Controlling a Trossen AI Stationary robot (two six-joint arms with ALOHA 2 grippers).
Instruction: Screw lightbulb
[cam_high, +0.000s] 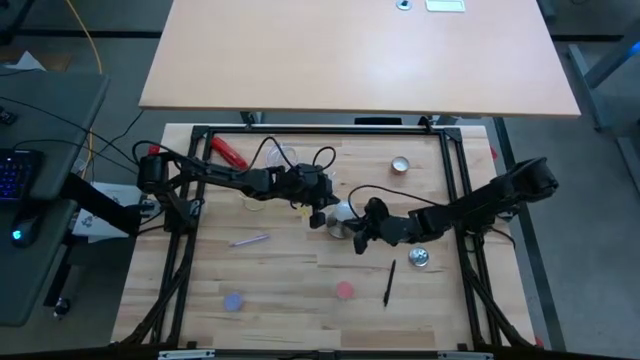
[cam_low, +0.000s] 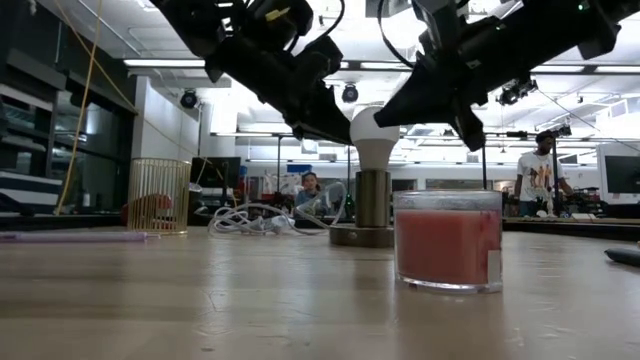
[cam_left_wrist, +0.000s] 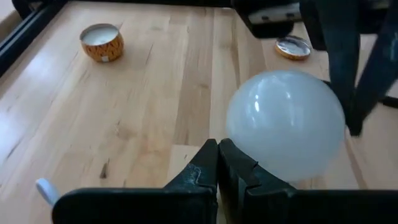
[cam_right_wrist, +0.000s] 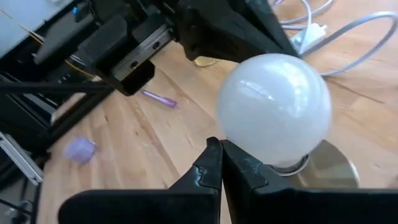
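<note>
Left end effector (cam_high: 318, 208): fingers pressed together, nothing pinched, standing just beside the lightbulb (cam_high: 343, 212) on its left flank, near the middle of the tabletop (cam_high: 290, 275); whether the tips touch the globe cannot be told. The lightbulb sits upright with its base in the grey socket stand (cam_low: 371, 205), roughly central on the tabletop and well clear of every edge. Right end effector (cam_high: 362, 238): fingers likewise pressed together and empty, close against the globe's right flank. Assessment of risk: with neither end effector pinching the globe, any turning attempted by a sideways push is likely to slip on the smooth frosted surface and leave the thread unturned. Uneven pressure from the two sides could tilt the lightbulb and cross the thread, or slide or tip the stand, which appears unsecured. The two arms work very close together here; a collision between them is possible. White cables (cam_low: 262, 220) lie just behind the stand and could snag. The red candle jar (cam_high: 345, 291), nearer the front edge, is well apart.
</note>
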